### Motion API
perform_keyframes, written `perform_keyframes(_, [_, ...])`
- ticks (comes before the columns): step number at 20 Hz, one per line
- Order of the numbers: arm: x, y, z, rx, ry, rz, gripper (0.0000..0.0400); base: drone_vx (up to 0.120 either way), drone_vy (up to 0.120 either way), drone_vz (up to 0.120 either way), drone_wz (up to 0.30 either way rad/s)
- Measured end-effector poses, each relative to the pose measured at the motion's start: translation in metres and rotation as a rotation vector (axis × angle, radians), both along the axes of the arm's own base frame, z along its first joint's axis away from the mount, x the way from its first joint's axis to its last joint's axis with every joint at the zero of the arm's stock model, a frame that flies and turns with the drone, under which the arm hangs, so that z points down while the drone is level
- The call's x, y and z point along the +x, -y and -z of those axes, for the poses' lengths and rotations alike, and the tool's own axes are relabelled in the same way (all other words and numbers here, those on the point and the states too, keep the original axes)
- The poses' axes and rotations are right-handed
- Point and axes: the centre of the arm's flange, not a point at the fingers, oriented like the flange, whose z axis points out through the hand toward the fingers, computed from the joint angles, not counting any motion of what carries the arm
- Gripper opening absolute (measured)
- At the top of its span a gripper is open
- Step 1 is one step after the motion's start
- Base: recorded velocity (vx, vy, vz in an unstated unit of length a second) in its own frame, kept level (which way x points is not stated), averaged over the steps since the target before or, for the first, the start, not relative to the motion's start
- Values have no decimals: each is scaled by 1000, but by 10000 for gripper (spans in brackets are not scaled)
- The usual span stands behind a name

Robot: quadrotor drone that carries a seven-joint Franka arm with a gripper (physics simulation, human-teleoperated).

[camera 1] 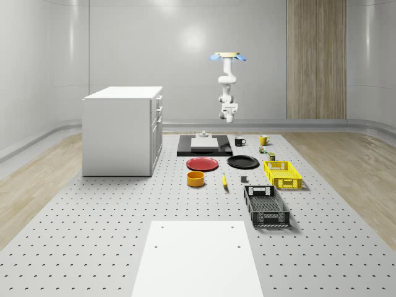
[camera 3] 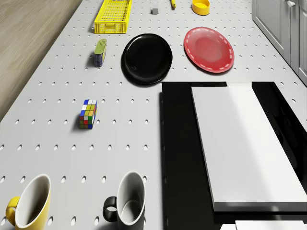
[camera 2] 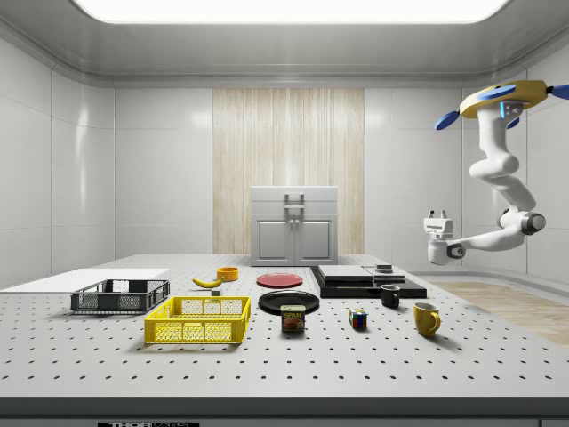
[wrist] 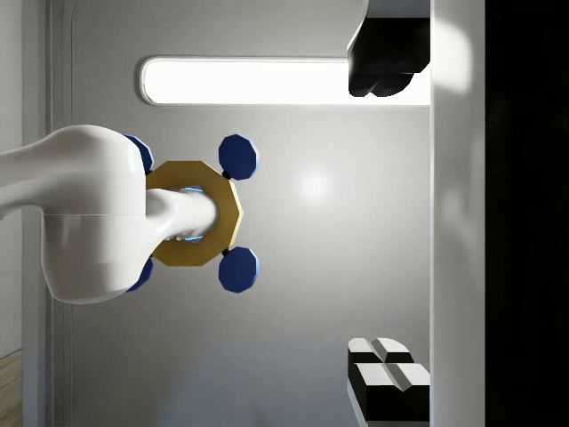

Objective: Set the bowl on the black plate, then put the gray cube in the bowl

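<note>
The table is carrying the bowl; the hovering drone, gripper released, should be descending squarely onto it.

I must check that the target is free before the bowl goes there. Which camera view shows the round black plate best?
The drone view shows the round black plate best: seen from above, whole and bare, beside the round red plate. The whole-scene view shows it as a flat oval, and the side view shows its rim edge-on.
</note>
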Motion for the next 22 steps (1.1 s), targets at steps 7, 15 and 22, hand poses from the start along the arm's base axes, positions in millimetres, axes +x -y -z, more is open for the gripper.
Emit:
perform_keyframes(7, [1,0,-10,0,5,0,400,120,-120,0,0])
perform_keyframes(15, [0,0,-12,0,12,0,400,120,-120,0,0])
perform_keyframes(22, [0,0,-12,-2,17,0,400,120,-120,0,0])
